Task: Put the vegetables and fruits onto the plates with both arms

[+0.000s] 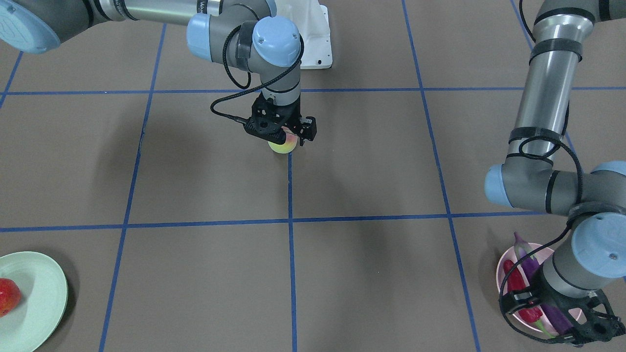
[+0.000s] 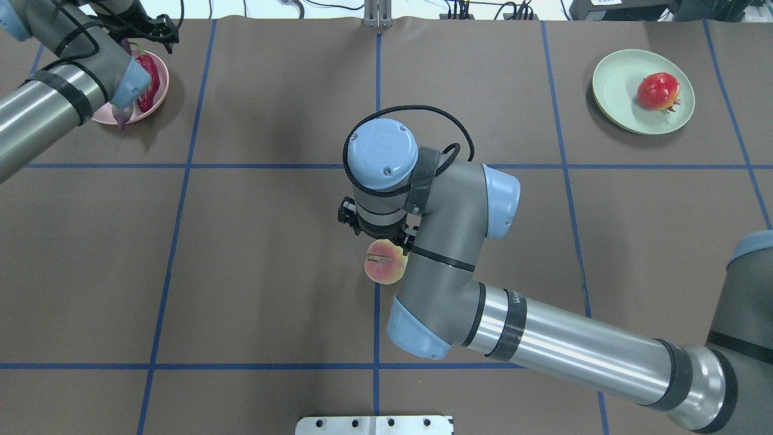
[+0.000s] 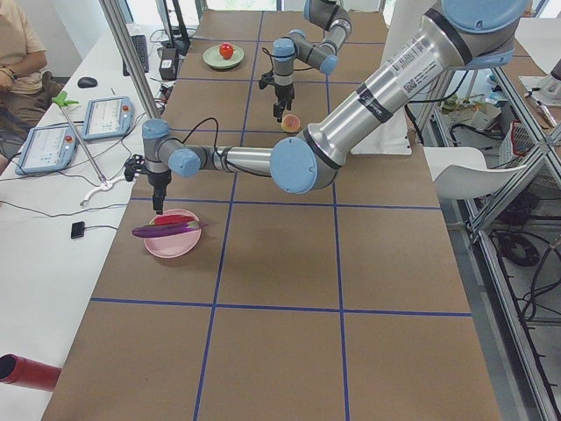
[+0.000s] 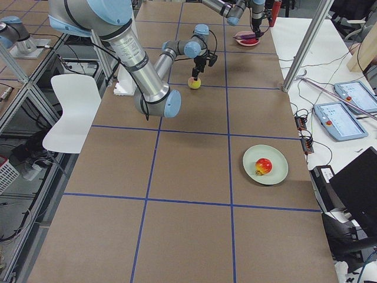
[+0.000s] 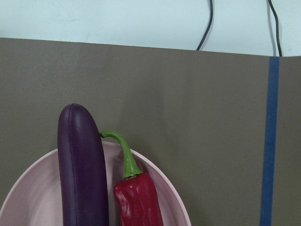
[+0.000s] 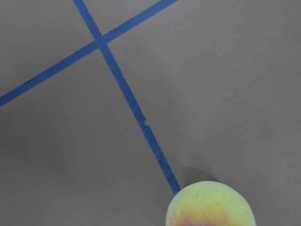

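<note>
The right arm's black two-finger gripper [image 1: 285, 138] is hovering low over the round yellow-green and pink peach [image 2: 385, 262], which is sitting on the brown table [image 2: 272, 241] on a blue tape line [image 6: 127, 94]. The overhead view is showing its crease and the wrist view only its top. The fingers are open and are not clamping it.

The left arm's black gripper [image 3: 158, 203] is hanging over the pale pink round plate [image 5: 33, 202], and its jaws are open too. Its wrist camera is showing the long glossy purple eggplant [image 5: 82, 169] and the red chili pepper [image 5: 138, 200] lying side by side there. The glossy red pomegranate [image 2: 657, 90] is resting on the pale mint green plate [image 2: 616, 78].
</note>
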### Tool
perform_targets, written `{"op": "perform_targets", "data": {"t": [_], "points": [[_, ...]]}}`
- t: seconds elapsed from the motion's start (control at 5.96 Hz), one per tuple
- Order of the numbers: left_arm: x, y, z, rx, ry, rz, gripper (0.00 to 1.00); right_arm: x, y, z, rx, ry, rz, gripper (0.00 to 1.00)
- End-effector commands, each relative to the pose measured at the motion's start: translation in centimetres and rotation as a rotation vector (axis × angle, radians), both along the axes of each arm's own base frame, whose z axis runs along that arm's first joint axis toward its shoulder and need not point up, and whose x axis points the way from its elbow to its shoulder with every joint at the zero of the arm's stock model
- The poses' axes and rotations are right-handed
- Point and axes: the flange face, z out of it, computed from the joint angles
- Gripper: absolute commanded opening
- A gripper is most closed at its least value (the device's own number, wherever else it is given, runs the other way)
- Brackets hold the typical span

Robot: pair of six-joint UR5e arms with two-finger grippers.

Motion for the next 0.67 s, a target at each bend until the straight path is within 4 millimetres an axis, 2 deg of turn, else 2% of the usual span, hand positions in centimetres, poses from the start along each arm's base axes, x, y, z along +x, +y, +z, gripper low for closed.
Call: {"op": "perform_targets", "data": {"t": [0.0, 0.17, 0.34, 0.5], "points": [[-1.6, 2.8, -7.0, -0.038, 0.157, 0.068, 1.00, -1.6, 1.1, 1.3, 0.000, 0.026, -0.041, 1.00], [-3.9, 8.2, -8.2, -0.048, 0.169, 0.075, 1.00, -1.7, 1.3, 1.8, -0.001, 0.030, -0.045, 1.00], [-6.0, 12.5, -11.3, -0.074, 0.161, 0.073, 1.00, -2.4, 2.3, 2.5, 0.011, 0.011, -0.054, 1.00], [-8.1, 17.3, -13.6, -0.099, 0.150, 0.073, 1.00, -3.1, 2.7, 3.5, 0.016, -0.020, -0.052, 1.00]]}}
